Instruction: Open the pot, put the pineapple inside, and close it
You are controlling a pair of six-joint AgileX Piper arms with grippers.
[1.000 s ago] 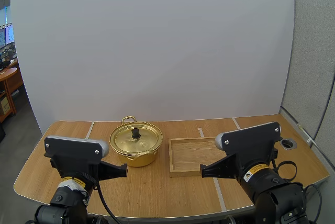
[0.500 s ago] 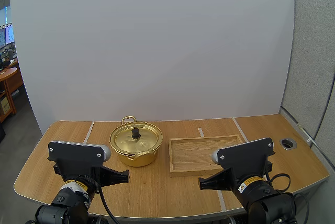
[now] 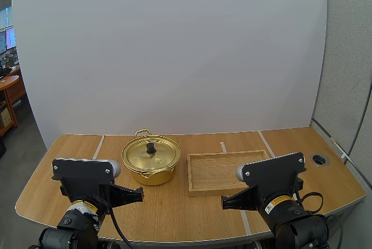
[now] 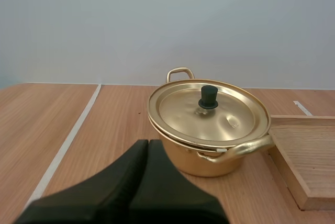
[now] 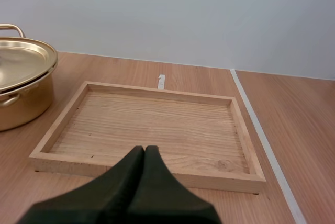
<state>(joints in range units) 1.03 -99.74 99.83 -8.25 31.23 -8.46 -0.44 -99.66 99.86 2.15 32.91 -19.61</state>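
- Since a second ago the left arm (image 3: 84, 170) and the right arm (image 3: 273, 169) have dropped lower, the right one most plainly. Pot and tray lie as before.
- Left claw (image 4: 147, 143): fingers pressed together into one dark wedge, gripping nothing, aimed at the pot (image 4: 209, 135) and clear of it.
- Right claw (image 5: 144, 149): likewise closed and empty, pointing over the front rim of the tray (image 5: 152, 124).
- The pot stands on the bench just beside the tray, its lid (image 4: 209, 115) seated and the black knob (image 4: 208, 96) upright, so the inside is hidden.
- From above, both claws are small dark tips under the arms, and the right arm covers the tray's near right corner.
- The right wrist view shows that tray whole, but cuts the pot off at one side.
- The left wrist view shows the pot's near handle (image 4: 246, 148) and just a corner of the tray.
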